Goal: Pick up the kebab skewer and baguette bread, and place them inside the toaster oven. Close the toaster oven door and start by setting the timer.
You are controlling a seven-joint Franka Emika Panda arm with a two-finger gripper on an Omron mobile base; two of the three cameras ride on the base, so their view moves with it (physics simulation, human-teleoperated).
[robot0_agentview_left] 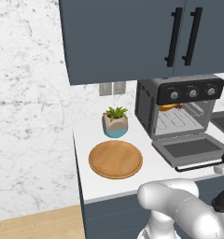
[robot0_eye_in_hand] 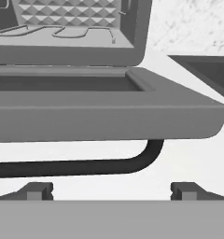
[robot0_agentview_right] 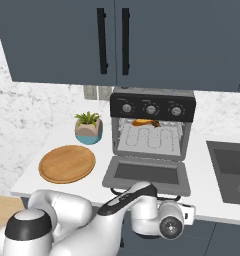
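The toaster oven (robot0_agentview_right: 152,107) stands on the counter, and the toaster oven door (robot0_agentview_right: 147,174) lies open and flat in front of it. On the wire rack inside rests the golden baguette bread (robot0_agentview_right: 141,121), with the dark red-brown kebab skewer (robot0_agentview_right: 154,123) beside it. Both also show in the left base view, the baguette bread (robot0_agentview_left: 167,107) next to the kebab skewer (robot0_agentview_left: 178,106). My gripper (robot0_eye_in_hand: 111,191) is open and holds nothing. It sits low in front of the door's front edge, just short of the black bar handle (robot0_eye_in_hand: 86,165).
A round wooden plate (robot0_agentview_right: 67,163) lies bare on the counter left of the oven. Behind it stands a small potted plant (robot0_agentview_right: 88,127). A dark sink (robot0_agentview_right: 232,170) is set into the counter on the right. Blue-grey cabinets (robot0_agentview_right: 112,40) hang above.
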